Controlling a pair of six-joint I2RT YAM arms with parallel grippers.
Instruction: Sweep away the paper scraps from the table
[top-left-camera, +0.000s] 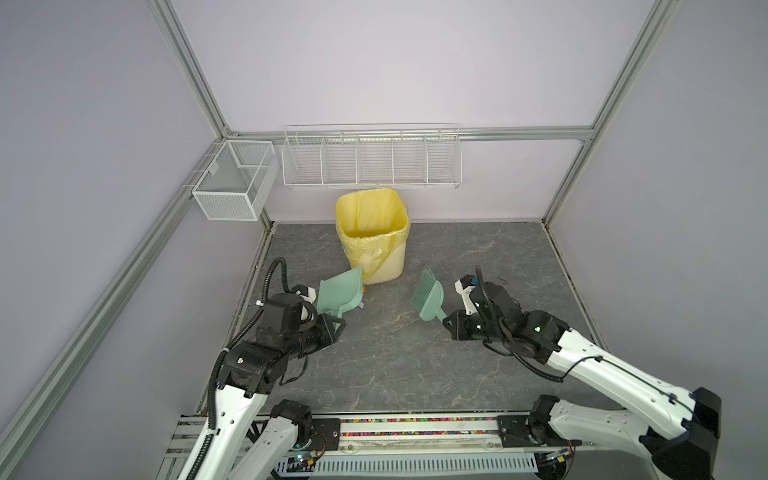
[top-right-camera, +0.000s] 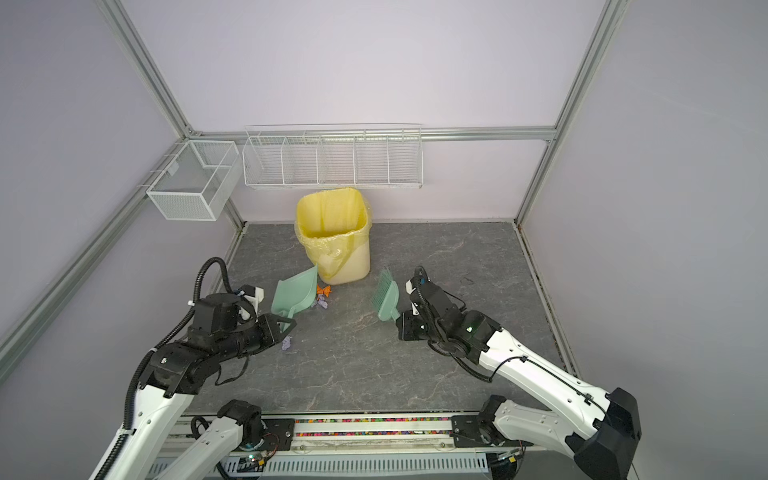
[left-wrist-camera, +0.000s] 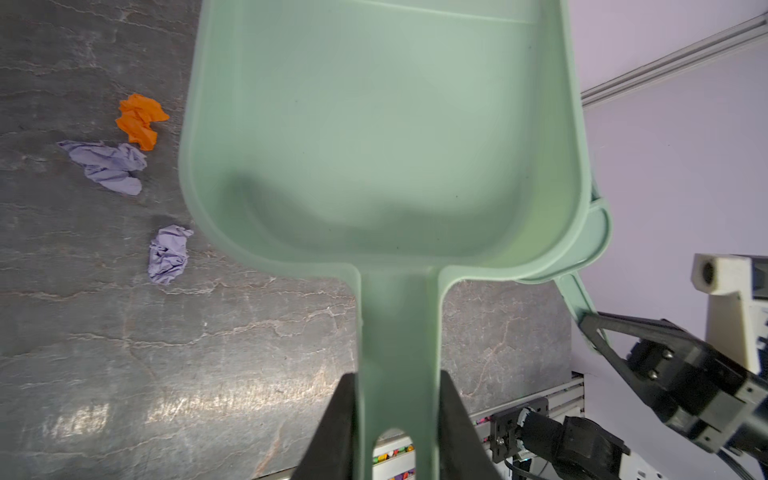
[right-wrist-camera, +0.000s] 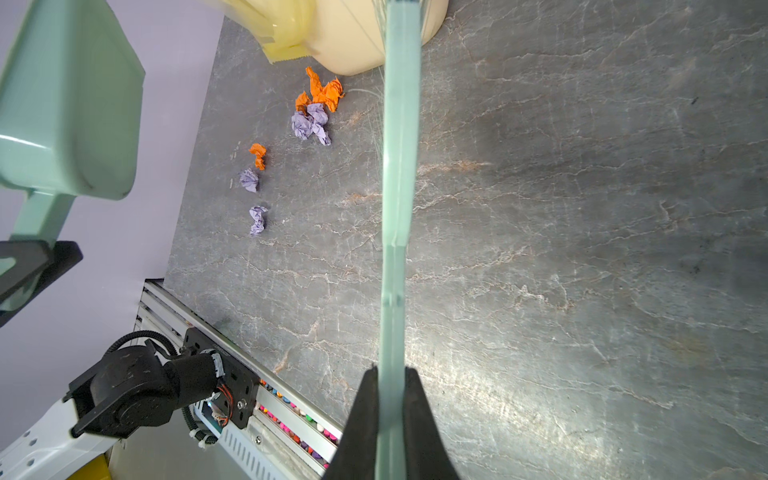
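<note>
On the dark veined table (top-left-camera: 415, 353), paper scraps (right-wrist-camera: 316, 112) of orange and lilac are seen lying loose near the foot of a yellow-lined bin (top-left-camera: 390, 257). They are just beside a mint-green dustpan (left-wrist-camera: 374, 145), whose tray is empty. The dustpan's handle is pinched between the fingers of the left gripper (left-wrist-camera: 399, 382), and the pan appears to be held tilted and clear of the surface. A matching brush (right-wrist-camera: 399, 166) is clamped by its thin handle in the tightly closed right gripper (right-wrist-camera: 392, 374), with its bristles raised and well apart from the scraps. Trouble can be expected if the pan's lip is not laid flat. The light wads could then be pushed beneath it, flicked aside by the bristles, or lodged against the bin, which might also be knocked.
</note>
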